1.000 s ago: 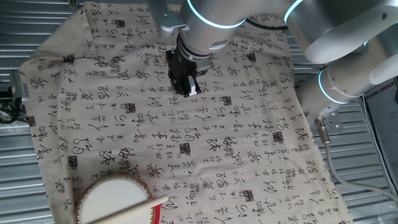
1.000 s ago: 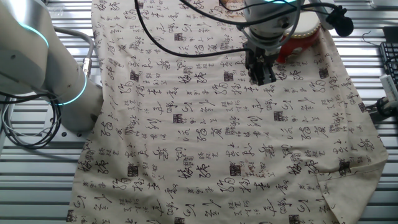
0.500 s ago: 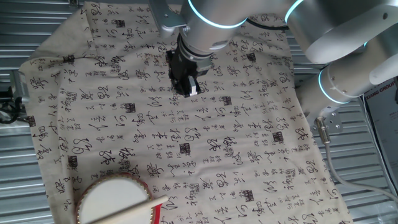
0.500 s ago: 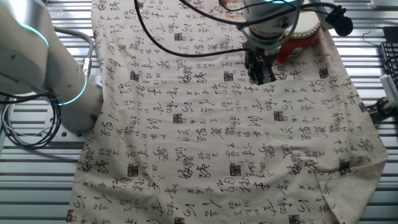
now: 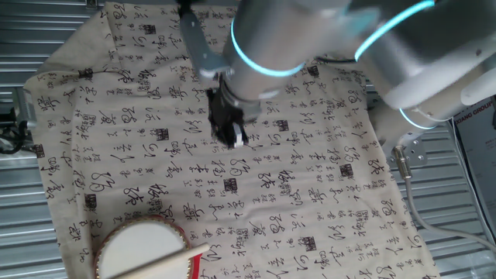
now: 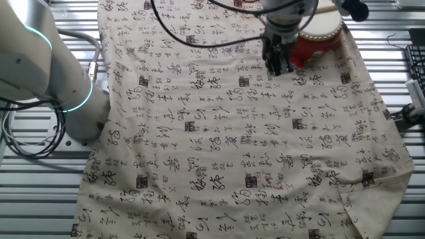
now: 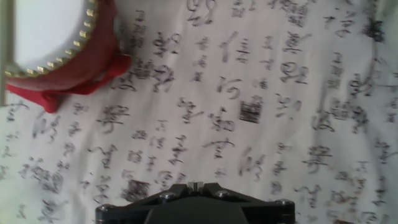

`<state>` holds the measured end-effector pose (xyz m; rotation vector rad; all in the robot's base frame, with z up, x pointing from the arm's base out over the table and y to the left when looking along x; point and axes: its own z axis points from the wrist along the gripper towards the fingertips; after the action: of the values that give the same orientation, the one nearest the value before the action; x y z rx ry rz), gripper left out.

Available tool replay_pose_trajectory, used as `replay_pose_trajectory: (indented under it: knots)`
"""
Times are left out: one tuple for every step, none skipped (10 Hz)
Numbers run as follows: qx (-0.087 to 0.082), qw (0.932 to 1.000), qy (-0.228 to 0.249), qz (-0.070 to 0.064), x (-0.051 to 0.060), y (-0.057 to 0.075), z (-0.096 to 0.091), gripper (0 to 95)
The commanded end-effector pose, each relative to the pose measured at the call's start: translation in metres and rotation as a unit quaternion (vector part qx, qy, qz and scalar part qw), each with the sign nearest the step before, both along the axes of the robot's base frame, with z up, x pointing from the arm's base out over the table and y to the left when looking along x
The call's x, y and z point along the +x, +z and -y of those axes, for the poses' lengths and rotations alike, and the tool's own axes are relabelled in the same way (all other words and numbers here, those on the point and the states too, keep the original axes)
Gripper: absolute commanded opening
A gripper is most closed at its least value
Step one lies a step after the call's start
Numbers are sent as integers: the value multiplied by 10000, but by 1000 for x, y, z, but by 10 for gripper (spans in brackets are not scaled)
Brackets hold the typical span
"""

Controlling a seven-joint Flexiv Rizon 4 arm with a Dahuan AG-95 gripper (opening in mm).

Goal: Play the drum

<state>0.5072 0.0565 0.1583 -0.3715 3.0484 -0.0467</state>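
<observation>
The drum (image 5: 138,249), round with a cream-white head and a red studded rim, sits on the printed cloth at the near-left corner in one fixed view. It also shows in the other fixed view (image 6: 323,32) and at the top left of the hand view (image 7: 53,34). A pale wooden stick (image 5: 155,261) lies across the drum head. My gripper (image 5: 232,134) hangs over the cloth, beside the drum. In the other fixed view the gripper (image 6: 277,62) is just left of the drum. In the hand view the gripper (image 7: 196,185) has its jaws together and holds nothing.
A cream cloth (image 5: 310,178) printed with black calligraphy covers the table. Ribbed metal table (image 5: 23,225) shows around the cloth. The arm's base (image 6: 73,99) stands at the left with cables (image 6: 26,143) beside it.
The arm has swung and blurs with motion. The gripper has moved across the cloth toward the drum and is closer to it in both fixed views.
</observation>
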Motion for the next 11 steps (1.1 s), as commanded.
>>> replay_pose_trajectory:
  knots:
    - [34, 10000, 11, 1, 7, 1, -12, 0]
    - [39, 10000, 6, 8, 13, 2, -26, 0]
    - [79, 10000, 48, 0, 22, 6, -33, 0]
    - [130, 9999, 30, -20, 30, 10, -40, 0]
    - [128, 9999, 29, -27, 35, 12, -48, 0]
    - [151, 9999, 16, -40, 41, 15, -57, 0]
    - [158, 9999, -1, -63, 49, 20, -67, 0]
    - [155, 9999, 11, -73, 56, 24, -75, 0]
    - [233, 9997, -6, -67, 61, 27, -81, 0]
    - [280, 9996, -10, -58, 65, 30, -87, 0]
    - [298, 9995, -18, -64, 69, 33, -93, 0]
